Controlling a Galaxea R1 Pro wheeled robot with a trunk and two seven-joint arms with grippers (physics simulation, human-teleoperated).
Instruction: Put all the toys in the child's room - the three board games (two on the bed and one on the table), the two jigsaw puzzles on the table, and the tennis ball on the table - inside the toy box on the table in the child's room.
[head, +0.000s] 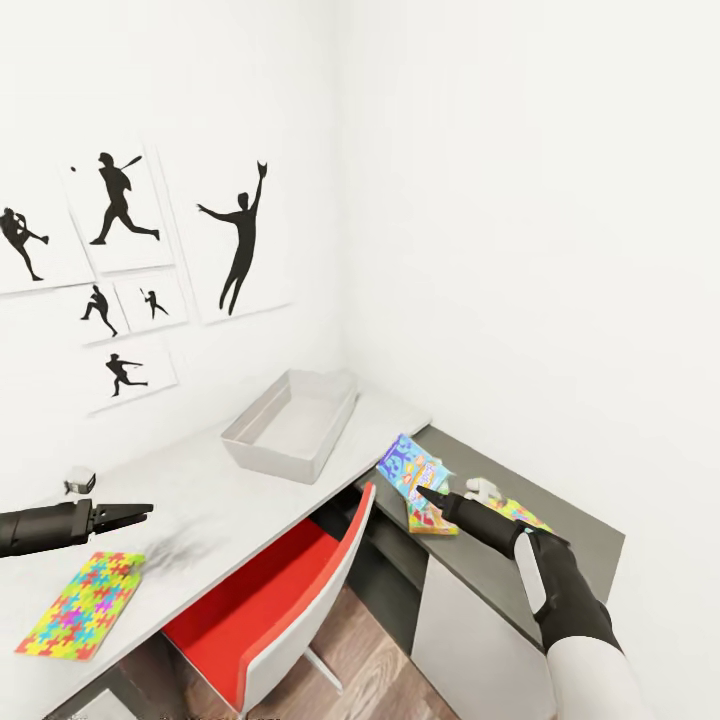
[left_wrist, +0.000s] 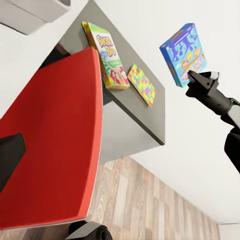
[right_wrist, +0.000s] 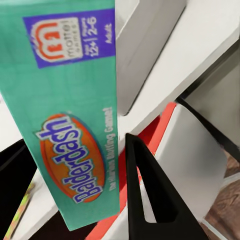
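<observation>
While the blue board game (head: 412, 466) hangs in the air over the gap between the pale desk top and the lower dark section of the table (head: 590, 535), these lines read the moment.

Step in hand: carrying that box toward the toy box (head: 292, 424), by my judgement.
Right gripper (head: 425, 492): fingers pinching the blue box at one edge.
Next move: swing it over the bin's rim, lower it flat, then let go; the thin edge hold could let the box tilt.
Left gripper (head: 135, 513): jaws open and empty, hovering above the desk top near a jigsaw puzzle (head: 82, 604).
Still waiting: the Skip-Bo box (left_wrist: 106, 54) and a second puzzle (left_wrist: 141, 84) lie on the dark section.
Writing: "Balderdash" and "Mattel Games", "12+", "2-6" on the held box's teal side; "Skip-Bo" on the green one.
Nearby: red chair (head: 285, 590) under the desk.
</observation>
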